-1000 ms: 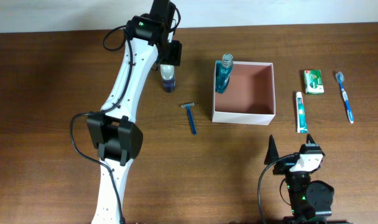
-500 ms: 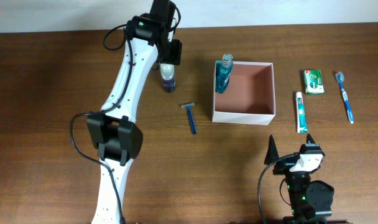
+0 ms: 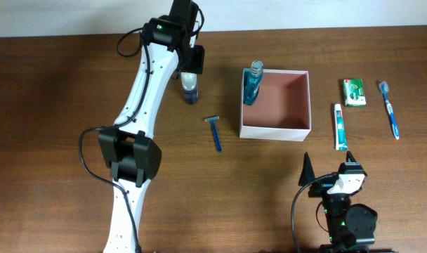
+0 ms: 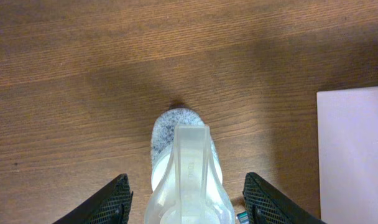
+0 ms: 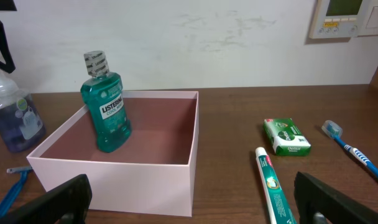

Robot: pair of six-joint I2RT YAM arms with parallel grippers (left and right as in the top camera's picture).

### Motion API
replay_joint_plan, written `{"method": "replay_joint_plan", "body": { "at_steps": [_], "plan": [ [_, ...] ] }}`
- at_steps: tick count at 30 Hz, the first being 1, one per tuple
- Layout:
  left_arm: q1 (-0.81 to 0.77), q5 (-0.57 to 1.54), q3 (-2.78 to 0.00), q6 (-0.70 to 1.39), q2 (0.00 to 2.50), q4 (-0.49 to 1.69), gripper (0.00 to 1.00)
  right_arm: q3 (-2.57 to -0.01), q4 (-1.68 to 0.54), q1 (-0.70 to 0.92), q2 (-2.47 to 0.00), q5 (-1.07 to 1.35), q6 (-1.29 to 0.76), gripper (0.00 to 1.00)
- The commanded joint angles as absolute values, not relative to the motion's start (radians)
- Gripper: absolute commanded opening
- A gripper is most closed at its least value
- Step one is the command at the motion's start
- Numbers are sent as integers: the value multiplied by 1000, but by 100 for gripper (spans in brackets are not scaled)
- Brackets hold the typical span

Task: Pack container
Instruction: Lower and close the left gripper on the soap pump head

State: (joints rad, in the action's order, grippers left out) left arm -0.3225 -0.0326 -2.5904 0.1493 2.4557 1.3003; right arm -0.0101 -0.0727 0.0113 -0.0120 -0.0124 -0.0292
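The container (image 3: 301, 130), a square white box with a pinkish-brown inside, stands right of centre; it also shows in the right wrist view (image 5: 145, 180). A teal mouthwash bottle (image 3: 252, 83) stands upright in its back left corner (image 5: 108, 112). My left gripper (image 3: 189, 70) is open around a clear bottle with bluish liquid (image 3: 190, 87), left of the container. In the left wrist view the bottle (image 4: 186, 168) sits between the spread fingers (image 4: 188, 202) without touching them. My right gripper (image 3: 327, 167) is open and empty near the front edge (image 5: 195, 202).
A blue razor (image 3: 215, 131) lies left of the container. A toothpaste tube (image 3: 338, 126), a green soap packet (image 3: 353, 92) and a blue toothbrush (image 3: 390, 107) lie to its right. A white wall rises behind the table.
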Motion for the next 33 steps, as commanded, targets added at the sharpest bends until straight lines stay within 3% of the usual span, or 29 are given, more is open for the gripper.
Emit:
{"method": "replay_joint_plan", "body": {
  "at_steps": [1,13,14,20,33],
  "plan": [
    [-323,-22,-2586,137,2476,1312,59,-6,-80,19,-4,-7,-30,99],
    [-323,-22,-2586,137,2482,1299,59,-6,-80,19,-4,-7,-30,99],
    [-323,-22,-2586,137,2482,1295,54,-6,-80,19,-4,-7,-30,99],
    [-322,-22,-2586,137,2482,1287,46,-6,-80,19,-4,-7,-30,99],
    [-322,-22,-2586,137,2482,1287,36,-6,-80,19,-4,-7,-30,99]
  ]
}}
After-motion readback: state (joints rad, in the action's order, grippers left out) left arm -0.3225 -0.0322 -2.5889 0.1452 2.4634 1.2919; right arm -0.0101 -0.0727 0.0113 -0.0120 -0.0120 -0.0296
